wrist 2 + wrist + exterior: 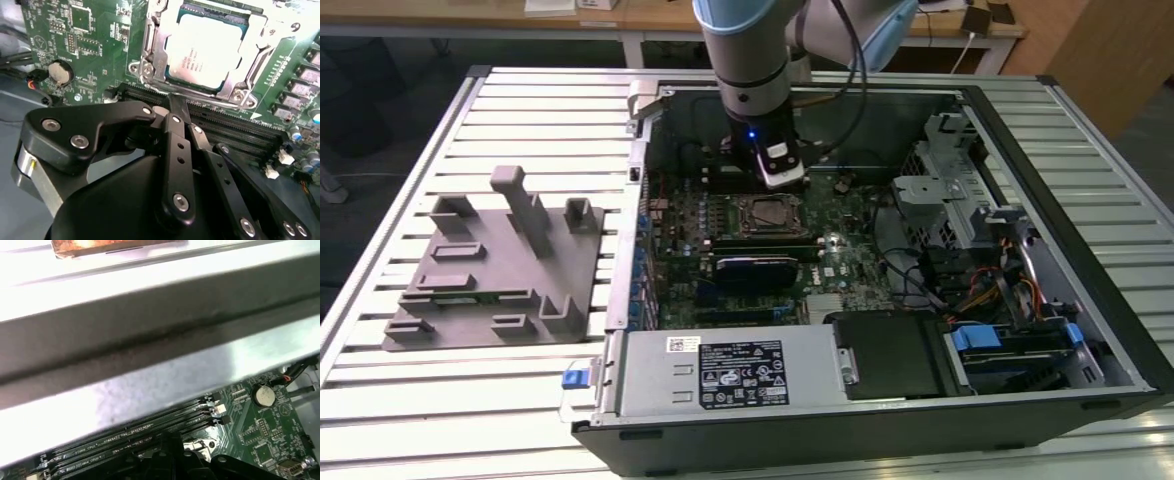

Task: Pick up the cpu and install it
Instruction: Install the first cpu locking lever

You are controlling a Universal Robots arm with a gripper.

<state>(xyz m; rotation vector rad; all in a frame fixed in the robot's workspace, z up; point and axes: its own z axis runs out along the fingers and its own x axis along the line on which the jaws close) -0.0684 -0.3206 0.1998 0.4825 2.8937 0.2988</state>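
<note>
One gripper [172, 102] beside seated cpu [202, 47]

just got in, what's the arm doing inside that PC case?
The arm has its claw down inside the open computer case, just over the motherboard. The cpu already sits in its socket frame, silvery top up, and the claw is beside the socket, holding nothing. The grey moulded tray sits outside the case on the slatted table.
</note>
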